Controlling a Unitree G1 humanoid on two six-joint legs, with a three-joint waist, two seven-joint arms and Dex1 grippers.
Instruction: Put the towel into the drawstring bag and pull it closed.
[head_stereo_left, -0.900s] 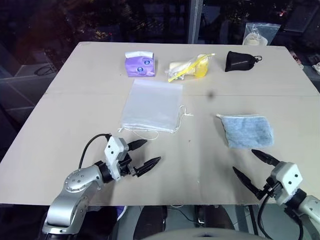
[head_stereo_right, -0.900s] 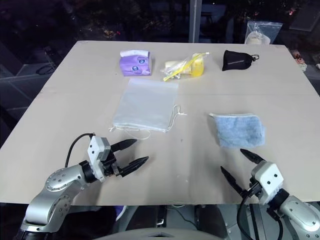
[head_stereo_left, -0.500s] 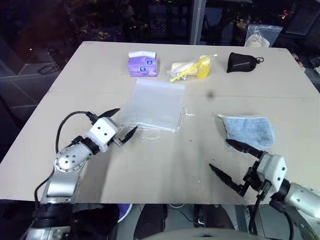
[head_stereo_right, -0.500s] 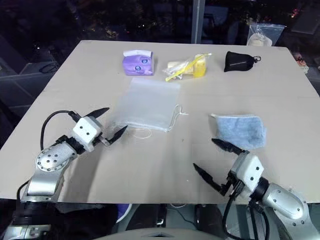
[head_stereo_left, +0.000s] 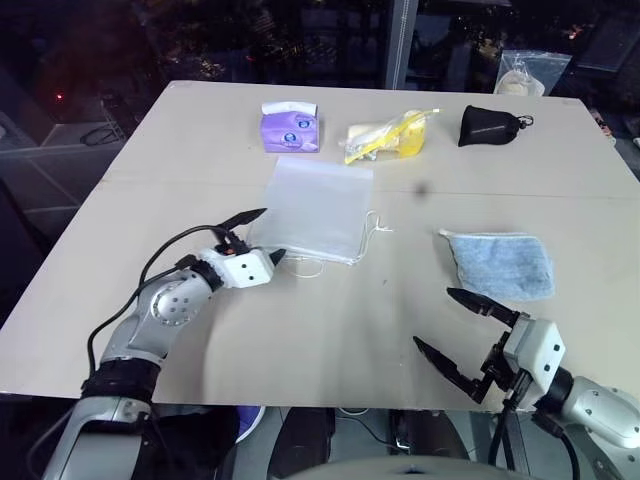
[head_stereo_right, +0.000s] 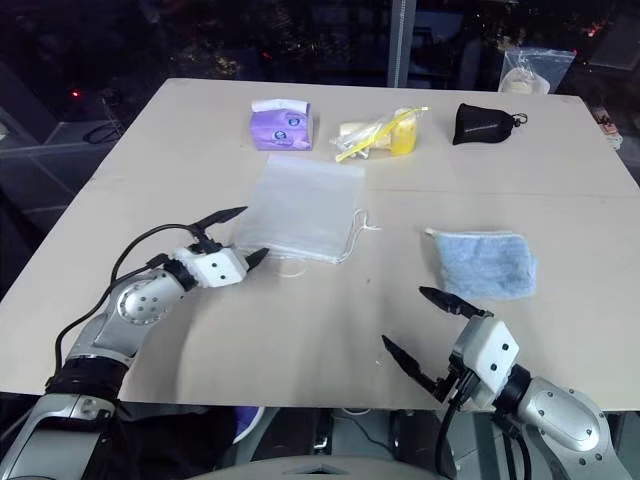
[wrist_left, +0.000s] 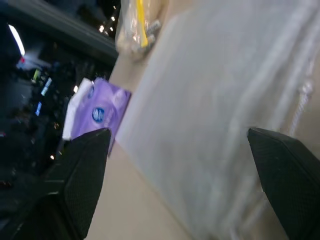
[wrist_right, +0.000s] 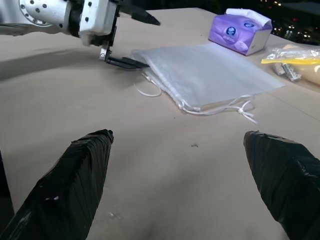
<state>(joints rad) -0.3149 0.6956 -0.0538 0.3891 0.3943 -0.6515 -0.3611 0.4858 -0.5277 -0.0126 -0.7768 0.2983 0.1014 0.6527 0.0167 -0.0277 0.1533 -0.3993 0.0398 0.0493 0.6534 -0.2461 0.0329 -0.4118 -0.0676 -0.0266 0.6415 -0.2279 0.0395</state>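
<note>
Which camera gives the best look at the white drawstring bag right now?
The left eye view: the whole drawstring bag lies flat, with its cords at the near end. The right eye view shows the same. The right wrist view shows it whole but low and slanted. The left wrist view sees part of it, close and blurred.

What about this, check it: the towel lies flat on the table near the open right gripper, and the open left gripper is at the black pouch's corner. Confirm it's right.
Not quite. The left gripper is at the corner of the white drawstring bag, not the black pouch, as the left eye view shows. The towel does lie flat near the open right gripper.
</note>
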